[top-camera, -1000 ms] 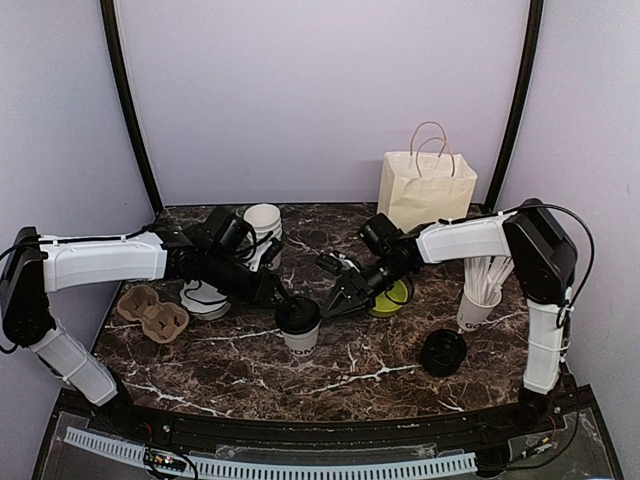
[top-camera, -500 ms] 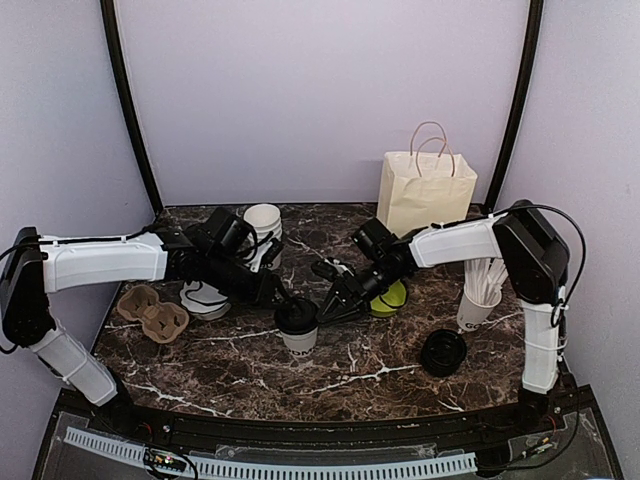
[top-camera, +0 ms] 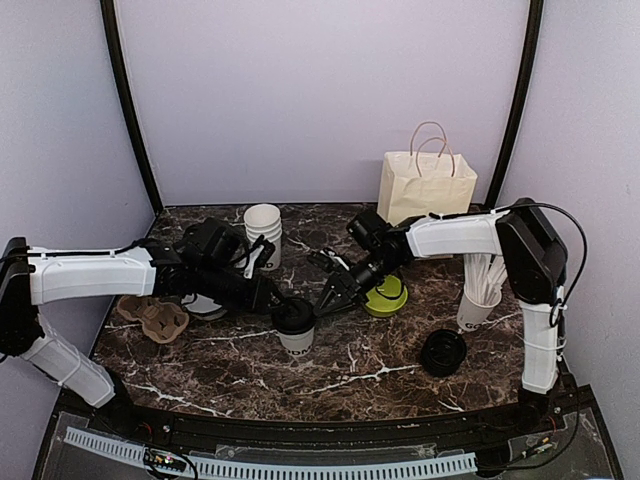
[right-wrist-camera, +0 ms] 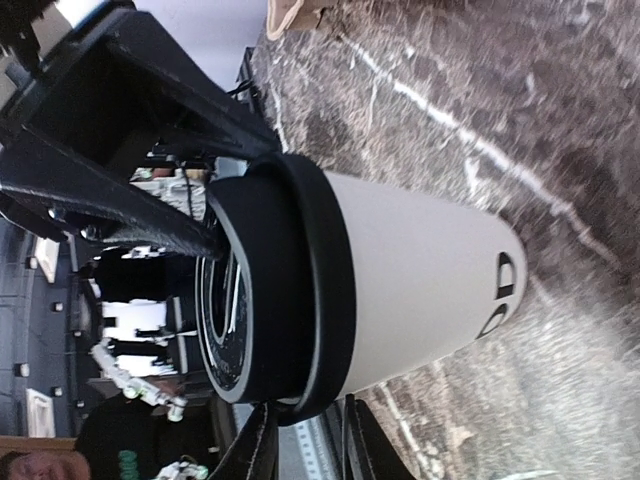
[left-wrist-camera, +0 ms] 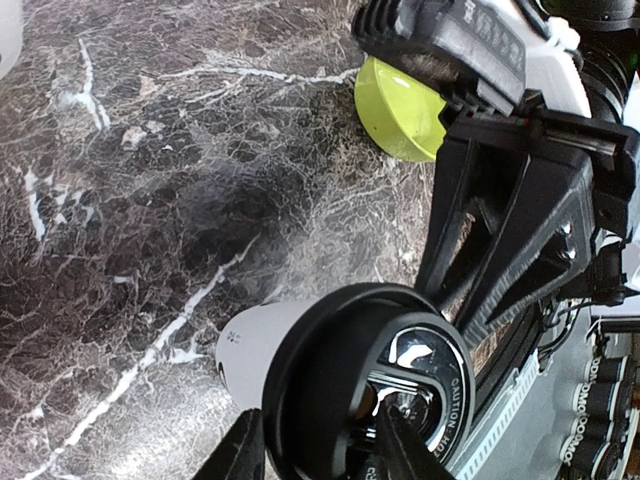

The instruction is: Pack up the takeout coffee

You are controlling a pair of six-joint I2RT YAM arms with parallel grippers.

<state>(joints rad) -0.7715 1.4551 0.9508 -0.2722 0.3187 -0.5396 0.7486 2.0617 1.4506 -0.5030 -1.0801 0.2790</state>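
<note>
Because lid (top-camera: 297,312) covers cup (top-camera: 298,341), contents unclear.

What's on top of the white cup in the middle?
A black lid sits on the cup, with the left tool and the right tool at its rim. The lid hides what is inside.

The lidded cup (top-camera: 297,322) is standing between the left gripper (top-camera: 282,300) and right gripper (top-camera: 322,303), blocking any pass across. Just behind the right jaws the green bowl (top-camera: 385,297) is crowding the way back; bare table (top-camera: 350,372) is lying open on both jaws' near side.
</note>
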